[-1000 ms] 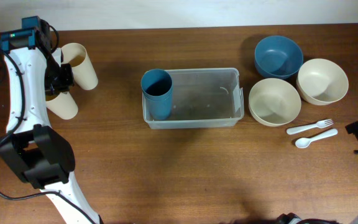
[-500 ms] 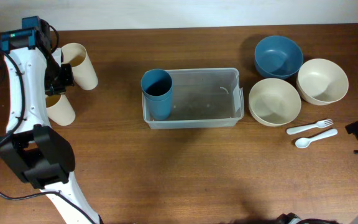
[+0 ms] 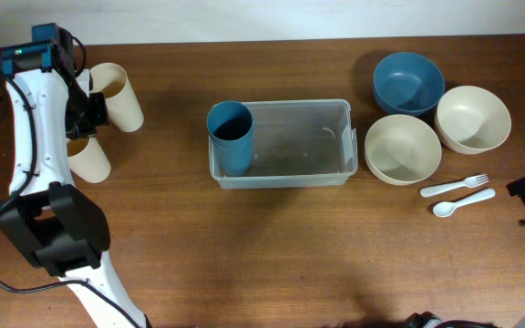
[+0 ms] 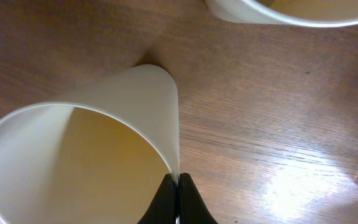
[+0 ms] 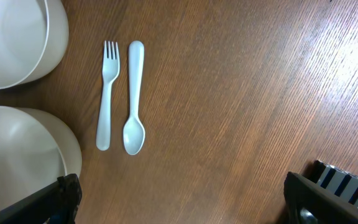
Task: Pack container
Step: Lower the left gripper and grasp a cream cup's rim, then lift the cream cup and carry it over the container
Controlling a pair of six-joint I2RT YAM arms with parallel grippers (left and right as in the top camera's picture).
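We start with the big brown table (image 3: 272, 264). In the middle of it sits the container (image 3: 285, 178), a clear box. Its long side runs from left to right. A blue cup (image 3: 231, 137) stands in its left end, and the rest of the box looks bare.

On the right are three bowls: a blue bowl (image 3: 408, 82) and two cream bowls (image 3: 402, 148), close together.

At the far left are two cups. The left hand (image 4: 178, 186) is pinched shut on the thin wall of the first cream cup (image 4: 86, 143), right at its rim. The second cream cup (image 3: 121, 96) is just beside it.

The smallest things are a white fork (image 5: 107, 93) and spoon (image 5: 133, 93), side by side below the right hand (image 5: 185, 202), which is spread wide and holds nothing.

From the left hand, the box lies off to the right, with its blue-cup end closest. We think the cup must cross that way, and the left arm is the one to carry it.
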